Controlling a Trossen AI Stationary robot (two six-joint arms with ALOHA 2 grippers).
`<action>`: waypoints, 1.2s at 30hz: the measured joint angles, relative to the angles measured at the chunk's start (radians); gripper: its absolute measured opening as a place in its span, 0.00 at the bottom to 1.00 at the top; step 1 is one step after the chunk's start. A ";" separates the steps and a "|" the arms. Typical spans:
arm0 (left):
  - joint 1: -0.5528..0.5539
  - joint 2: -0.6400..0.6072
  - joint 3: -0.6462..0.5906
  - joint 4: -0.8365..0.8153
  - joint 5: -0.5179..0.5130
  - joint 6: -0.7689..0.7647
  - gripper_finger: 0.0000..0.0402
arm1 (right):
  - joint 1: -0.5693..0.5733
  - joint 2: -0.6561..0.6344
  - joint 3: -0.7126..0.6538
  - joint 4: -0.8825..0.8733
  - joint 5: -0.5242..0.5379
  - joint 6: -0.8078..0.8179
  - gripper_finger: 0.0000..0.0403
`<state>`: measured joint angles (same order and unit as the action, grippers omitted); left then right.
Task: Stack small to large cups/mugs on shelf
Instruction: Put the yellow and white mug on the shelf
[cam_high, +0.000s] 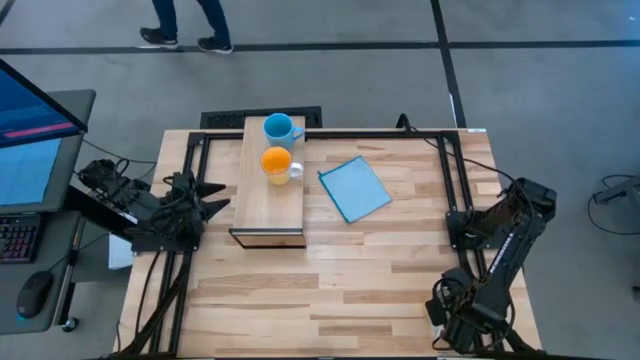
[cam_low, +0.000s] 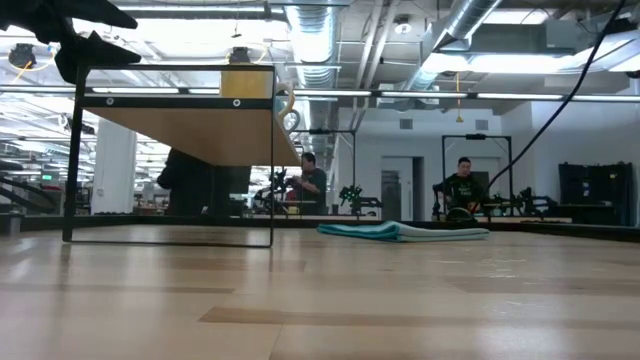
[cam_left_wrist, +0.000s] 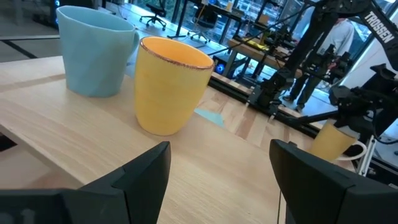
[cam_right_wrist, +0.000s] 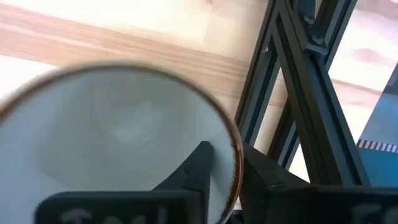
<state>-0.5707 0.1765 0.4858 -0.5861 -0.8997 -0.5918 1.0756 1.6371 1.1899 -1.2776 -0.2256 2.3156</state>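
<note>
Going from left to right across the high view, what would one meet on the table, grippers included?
Left gripper → orange mug on the shelf → blue sheet → right gripper, closing on the cream mug.

Robotics lab: exposed ducts (cam_low: 310, 40), more robot rigs (cam_low: 470, 175)

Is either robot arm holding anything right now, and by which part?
Not yet: the right pincer is closing on the cream-white mug's rim, one finger inside. The left pincer is open and empty.
</note>
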 joint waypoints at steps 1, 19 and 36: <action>0.000 0.000 0.000 0.000 0.000 0.000 0.66 | -0.001 -0.001 -0.006 0.000 0.003 -0.018 0.13; 0.000 0.000 0.000 -0.006 -0.002 0.003 0.66 | -0.382 -0.006 -0.027 -0.105 0.097 -0.925 0.09; 0.000 0.000 0.000 -0.007 0.012 0.003 0.66 | -0.734 -0.059 -0.012 0.010 0.433 -1.466 0.08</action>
<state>-0.5705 0.1768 0.4858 -0.5934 -0.8879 -0.5888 0.3417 1.5785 1.1782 -1.2678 0.2074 0.8496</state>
